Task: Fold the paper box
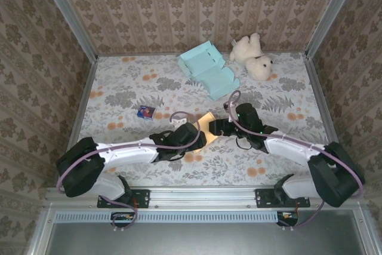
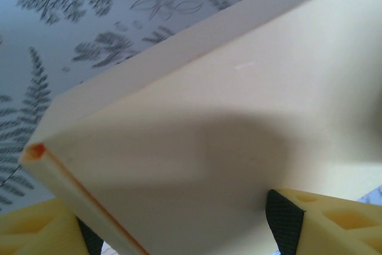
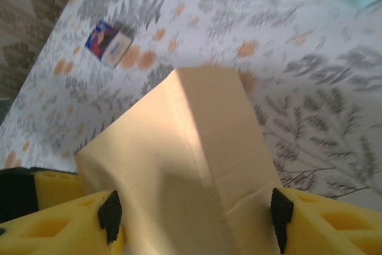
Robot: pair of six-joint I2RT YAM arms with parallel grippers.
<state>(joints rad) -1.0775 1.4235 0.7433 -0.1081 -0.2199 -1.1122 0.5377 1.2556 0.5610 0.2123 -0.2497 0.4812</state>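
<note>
The cream paper box (image 1: 208, 125) is sitting mid-counter (image 1: 131, 88) between both arms; left end effector (image 2: 185, 226) is open at it, pads spread wide; right end effector (image 3: 194, 214) is squeezing its sides

The table (image 1: 119, 88) is covered by a pale cloth printed with grey ferns and orange flowers. A light blue paper box (image 1: 209, 71) lies near the far edge at centre, its flaps spread open. A white teddy bear (image 1: 253, 56) lies just to its right. A small dark blue packet (image 1: 146, 111) lies well apart, left of centre.
</note>
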